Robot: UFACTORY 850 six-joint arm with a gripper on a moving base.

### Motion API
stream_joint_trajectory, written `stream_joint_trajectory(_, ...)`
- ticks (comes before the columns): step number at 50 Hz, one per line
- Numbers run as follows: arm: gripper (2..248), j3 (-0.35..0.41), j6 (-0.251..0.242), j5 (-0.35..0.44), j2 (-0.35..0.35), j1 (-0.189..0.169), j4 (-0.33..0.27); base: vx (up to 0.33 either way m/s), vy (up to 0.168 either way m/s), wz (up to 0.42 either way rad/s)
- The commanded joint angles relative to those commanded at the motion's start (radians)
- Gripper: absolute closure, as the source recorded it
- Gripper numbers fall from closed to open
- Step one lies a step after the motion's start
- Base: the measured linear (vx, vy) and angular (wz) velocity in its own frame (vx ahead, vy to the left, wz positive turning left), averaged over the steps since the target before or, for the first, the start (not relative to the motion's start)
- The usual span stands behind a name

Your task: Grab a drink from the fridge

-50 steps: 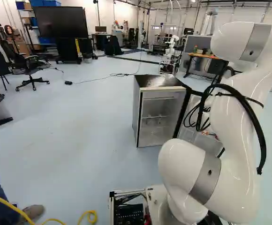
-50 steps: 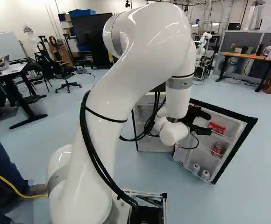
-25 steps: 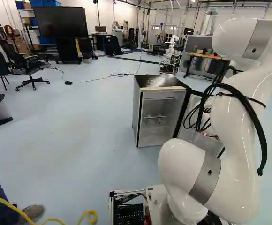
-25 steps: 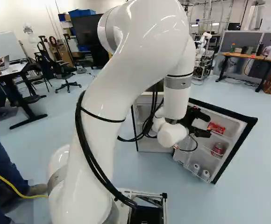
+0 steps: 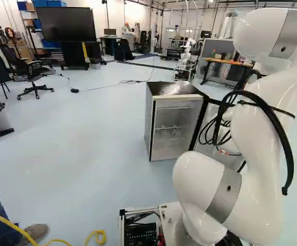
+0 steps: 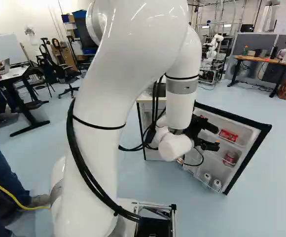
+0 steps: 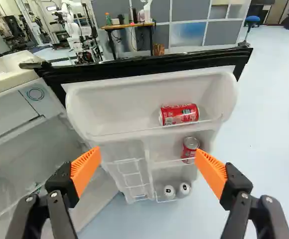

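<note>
My gripper [image 6: 219, 138] stands before the inner side of the swung-out fridge door [image 6: 252, 132]. In the wrist view the gripper [image 7: 148, 157] is open, its orange pads wide apart, nothing held. Ahead of it, a red can [image 7: 180, 114] lies on its side in the upper door shelf [image 7: 119, 107]. A second red can [image 7: 190, 147] stands upright one shelf lower, nearer the pad at the door's outer side. Two cans [image 7: 169, 191] with pale tops stand in the lowest shelf. The fridge [image 5: 175, 130] has glass-like shelves inside; its contents are unclear.
The fridge's top edge [image 7: 7, 74] and open cabinet lie beside the gripper, on the door's hinge side. Beyond the door are a desk [image 6: 264, 60] and another robot [image 6: 213, 47]. A person's leg [image 5: 2, 218] is at the left of the left base view.
My arm has shifted: its upper part leans further left in the right base view, and the open gripper has moved slightly left there. The base, fridge and cans have stayed put.
</note>
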Motion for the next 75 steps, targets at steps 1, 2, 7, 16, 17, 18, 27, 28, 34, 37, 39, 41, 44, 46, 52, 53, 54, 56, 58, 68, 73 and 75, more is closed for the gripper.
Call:
stream_joint_trajectory(1,3,0.004,0.000,0.000,0.003,0.002,0.000,0.000,0.000,0.000)
stream_joint_trajectory(2,3,0.008,0.000,0.000,0.005,0.004,0.000,0.000,0.000,0.000)
stream_joint_trajectory(7,3,0.026,0.000,0.000,0.019,0.014,0.000,0.000,0.000,0.000)
stream_joint_trajectory(16,3,0.059,0.000,0.000,0.042,0.036,0.000,0.000,0.000,0.000)
stream_joint_trajectory(17,3,0.063,0.000,0.000,0.044,0.038,0.000,0.000,0.000,0.000)
stream_joint_trajectory(18,3,0.066,0.000,0.000,0.047,0.040,0.000,0.000,0.000,0.000)
stream_joint_trajectory(27,3,0.096,0.000,0.000,0.068,0.064,0.000,0.000,0.000,0.000)
stream_joint_trajectory(28,3,0.100,0.000,0.000,0.071,0.067,0.000,0.000,0.000,0.000)
stream_joint_trajectory(34,3,0.115,0.000,0.000,0.082,0.082,0.000,0.000,0.000,0.000)
stream_joint_trajectory(37,3,0.119,0.000,0.000,0.085,0.086,0.000,0.000,0.000,0.000)
stream_joint_trajectory(39,3,0.121,0.000,0.000,0.086,0.088,0.000,0.000,0.000,0.000)
stream_joint_trajectory(41,3,0.122,0.000,0.000,0.086,0.089,0.000,0.000,0.000,0.000)
stream_joint_trajectory(44,3,0.122,0.000,0.000,0.087,0.090,0.000,0.000,0.000,0.000)
stream_joint_trajectory(46,3,0.123,0.000,0.000,0.087,0.090,0.000,0.000,0.000,0.000)
stream_joint_trajectory(52,3,0.123,0.000,0.000,0.088,0.091,0.000,0.000,0.000,0.000)
stream_joint_trajectory(53,3,0.123,0.000,-0.001,0.089,0.091,0.000,0.000,0.000,0.000)
stream_joint_trajectory(54,3,0.124,0.000,-0.001,0.089,0.092,0.000,0.000,0.000,0.000)
stream_joint_trajectory(56,3,0.124,0.000,-0.001,0.091,0.093,0.000,0.000,0.000,0.000)
stream_joint_trajectory(58,3,0.125,-0.001,-0.002,0.092,0.095,0.000,0.000,0.000,0.000)
stream_joint_trajectory(68,3,0.132,-0.002,-0.009,0.108,0.112,0.002,0.000,0.000,0.000)
stream_joint_trajectory(73,3,0.137,-0.004,-0.014,0.120,0.124,0.003,0.000,0.000,0.000)
stream_joint_trajectory(75,3,0.139,-0.004,-0.016,0.125,0.130,0.003,0.000,0.000,0.000)
